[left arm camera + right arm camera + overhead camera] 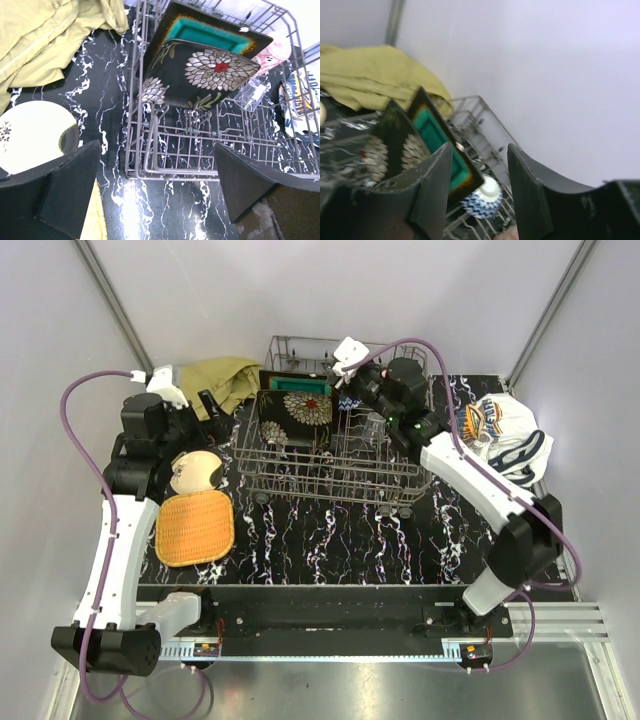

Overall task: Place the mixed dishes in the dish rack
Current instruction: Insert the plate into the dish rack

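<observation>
The dish rack (330,455) stands mid-table. A dark floral plate (295,415) and a teal square plate (300,385) lean on edge at its left end. My left gripper (205,410) is open and empty beside the rack's left end; in its wrist view (160,200) it hovers over bare table before the rack (200,160), with a pink cup (275,50) and a clear glass (252,92) inside. My right gripper (355,385) is open and empty above the rack's back; its view (477,170) shows a blue-white bowl (482,200) upside down. The cream round plate (195,472) and orange plate (195,528) lie on the table at left. No red bowl shows.
An olive-yellow cloth (225,380) lies bunched at the back left, close to the left gripper. A white printed cloth (505,430) lies right of the rack. White walls close in behind and at both sides. The black marbled table (330,540) runs in front of the rack.
</observation>
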`<state>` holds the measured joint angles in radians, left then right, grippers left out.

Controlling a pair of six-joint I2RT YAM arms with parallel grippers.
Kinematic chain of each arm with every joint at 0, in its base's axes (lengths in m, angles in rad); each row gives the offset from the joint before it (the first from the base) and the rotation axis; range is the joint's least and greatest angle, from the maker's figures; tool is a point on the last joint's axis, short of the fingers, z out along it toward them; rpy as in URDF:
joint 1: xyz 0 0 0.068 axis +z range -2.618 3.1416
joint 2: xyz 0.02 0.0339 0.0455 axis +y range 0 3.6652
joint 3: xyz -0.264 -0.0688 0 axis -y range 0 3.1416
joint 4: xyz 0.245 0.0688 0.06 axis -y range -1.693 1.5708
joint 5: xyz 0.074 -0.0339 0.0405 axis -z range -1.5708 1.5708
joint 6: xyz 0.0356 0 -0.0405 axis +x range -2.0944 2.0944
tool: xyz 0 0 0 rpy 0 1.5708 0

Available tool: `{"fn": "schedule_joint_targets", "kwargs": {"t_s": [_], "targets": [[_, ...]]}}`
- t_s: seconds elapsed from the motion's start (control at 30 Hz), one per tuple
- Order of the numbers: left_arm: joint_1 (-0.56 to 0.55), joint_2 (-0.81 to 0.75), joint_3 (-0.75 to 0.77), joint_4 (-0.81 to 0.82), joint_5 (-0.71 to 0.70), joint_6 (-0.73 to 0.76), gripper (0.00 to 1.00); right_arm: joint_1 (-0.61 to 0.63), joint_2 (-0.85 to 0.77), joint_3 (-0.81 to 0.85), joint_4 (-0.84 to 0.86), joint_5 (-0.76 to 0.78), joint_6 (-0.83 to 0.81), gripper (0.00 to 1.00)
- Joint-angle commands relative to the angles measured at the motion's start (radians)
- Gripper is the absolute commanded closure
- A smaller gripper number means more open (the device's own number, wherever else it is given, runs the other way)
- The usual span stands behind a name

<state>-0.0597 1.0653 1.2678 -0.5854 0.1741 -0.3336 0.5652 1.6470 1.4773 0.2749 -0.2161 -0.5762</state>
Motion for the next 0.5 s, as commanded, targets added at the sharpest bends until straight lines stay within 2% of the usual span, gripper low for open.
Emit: {"fn": "schedule_joint_targets", "kwargs": {"t_s": [0.0, 0.07, 0.1, 0.2, 0.27, 0.47], "targets": [[0.011, -0.028, 0.059, -0.002, -0.041, -0.007, 0.01, 0.161, -0.166, 0.049, -0.196, 0.102, 0.088, 0.47], [0.012, -0.034, 0.071, -0.013, -0.053, -0.008, 0.01, 0.244, -0.223, 0.020, -0.235, 0.148, 0.108, 0.47], [0.014, -0.042, 0.077, -0.020, -0.056, -0.010, 0.01, 0.313, -0.236, 0.021, -0.255, 0.202, 0.210, 0.49], [0.017, -0.057, 0.096, -0.037, -0.059, -0.010, 0.01, 0.395, -0.254, 0.055, -0.396, 0.314, 0.468, 0.55], [0.017, -0.068, 0.113, -0.050, -0.055, -0.015, 0.01, 0.479, -0.268, 0.007, -0.414, 0.334, 0.539, 0.55], [0.018, -0.102, 0.154, -0.093, -0.050, -0.013, 0.01, 0.666, -0.187, -0.127, -0.391, 0.464, 0.864, 0.46]]}}
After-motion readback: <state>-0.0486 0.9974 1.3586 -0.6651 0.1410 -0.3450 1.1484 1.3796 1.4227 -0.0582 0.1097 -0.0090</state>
